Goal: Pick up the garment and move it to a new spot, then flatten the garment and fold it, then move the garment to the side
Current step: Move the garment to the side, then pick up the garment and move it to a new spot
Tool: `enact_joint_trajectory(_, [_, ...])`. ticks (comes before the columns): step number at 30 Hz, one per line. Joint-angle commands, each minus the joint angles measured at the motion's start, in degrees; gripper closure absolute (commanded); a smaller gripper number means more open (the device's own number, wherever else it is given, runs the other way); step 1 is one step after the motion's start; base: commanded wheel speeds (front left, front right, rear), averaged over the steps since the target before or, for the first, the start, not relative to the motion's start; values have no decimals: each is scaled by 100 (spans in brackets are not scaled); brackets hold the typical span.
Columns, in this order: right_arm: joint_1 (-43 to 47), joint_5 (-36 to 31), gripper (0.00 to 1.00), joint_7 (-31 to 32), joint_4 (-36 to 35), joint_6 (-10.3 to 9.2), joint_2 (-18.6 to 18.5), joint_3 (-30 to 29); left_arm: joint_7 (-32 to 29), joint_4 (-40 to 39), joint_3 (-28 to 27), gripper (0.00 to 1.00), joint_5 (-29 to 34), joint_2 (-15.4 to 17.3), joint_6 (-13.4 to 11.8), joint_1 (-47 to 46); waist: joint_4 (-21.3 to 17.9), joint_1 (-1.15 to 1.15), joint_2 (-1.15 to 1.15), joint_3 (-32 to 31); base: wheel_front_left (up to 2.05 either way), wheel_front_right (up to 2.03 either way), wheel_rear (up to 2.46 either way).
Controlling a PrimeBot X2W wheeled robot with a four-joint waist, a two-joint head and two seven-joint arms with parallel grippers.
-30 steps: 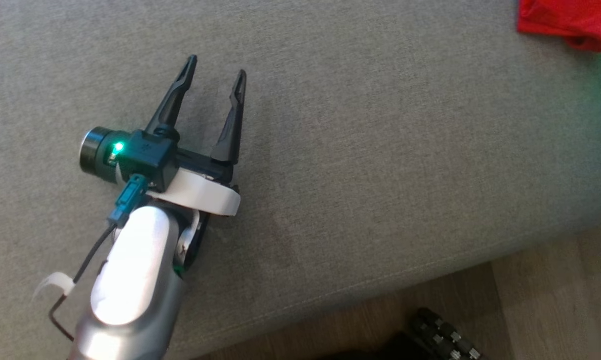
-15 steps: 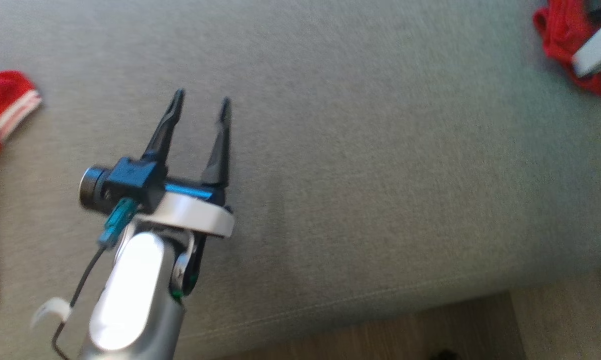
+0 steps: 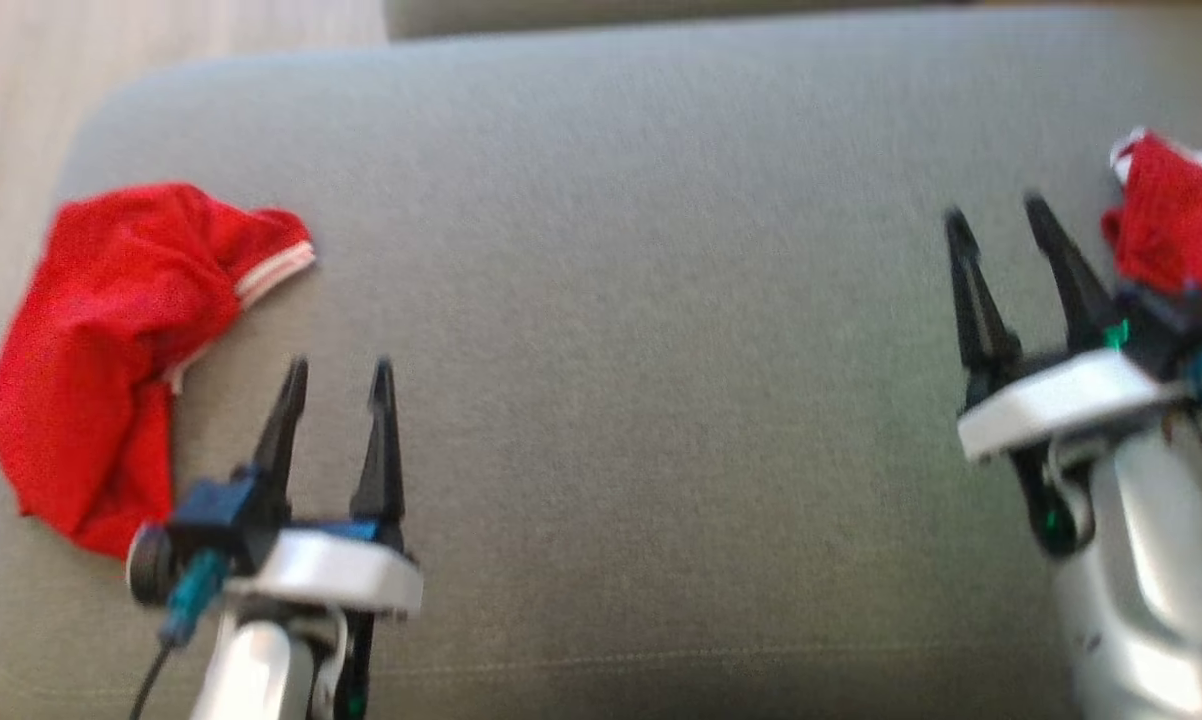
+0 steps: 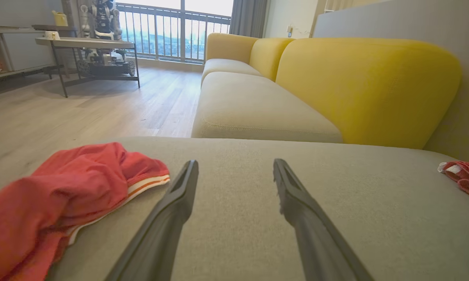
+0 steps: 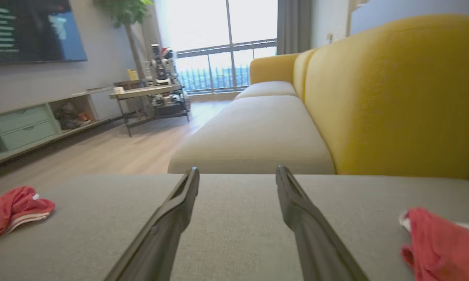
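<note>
- L gripper (image 3: pixel 339 366): jaws wide, nothing betw. them; it hangs low over the grey seat cushion (image 3: pixel 641 330), near the front edge, left half. The left wrist view shows the same: gap clear, bare fabric under it.
- R gripper (image 3: pixel 994 210): jaws wide too, nothing held; it sits over the right part of the cushion, fingers pointing to the far edge.
- Red garment (image 3: pixel 1176 215): bunched on the cushion just right of the R gripper. In the right wrist view it lies apart from the fingers, with a white bit at its edge.
- Other red garment (image 3: pixel 111 340): crumpled at the cushion's left end, near the rounded far-left corner and just left of the L gripper. It has a white-striped hem; no label legible.
- Wrists: teal plug (image 3: pixel 189 595) w/ black cable on L, green light (image 3: pixel 1119 333) on R.
- Beyond: yellow sofa (image 4: pixel 367 89), wood floor (image 4: pixel 82 113), side table (image 4: pixel 86 42).
- Wall screen (image 5: pixel 31 31): lines of text, too blurred to read.
</note>
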State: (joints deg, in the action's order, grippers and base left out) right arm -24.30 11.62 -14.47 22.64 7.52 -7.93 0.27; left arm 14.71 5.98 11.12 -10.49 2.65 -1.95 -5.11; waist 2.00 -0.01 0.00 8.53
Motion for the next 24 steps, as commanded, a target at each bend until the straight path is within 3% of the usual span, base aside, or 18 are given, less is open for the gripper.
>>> enact_joint_trajectory(1, [178,-72,0,-52,-272,-3,190,-150,29,-208,-236,0,31,24,12,56,252,1,0,-480,0,0,0])
enact_joint_trajectory(4, [733,-313,0,-52,-537,-3,417,-220,29,-265,-297,0,53,23,-17,357,267,1,0,-677,0,0,0])
enact_joint_trajectory(9, [1299,-329,0,-52,-710,-3,499,-258,29,-393,-365,0,-60,23,-130,684,233,1,0,-805,0,0,0])
enact_joint_trajectory(24, [1518,-230,0,-52,-741,-3,504,-122,29,-348,-378,0,-75,23,-105,683,484,1,0,-791,0,0,0])
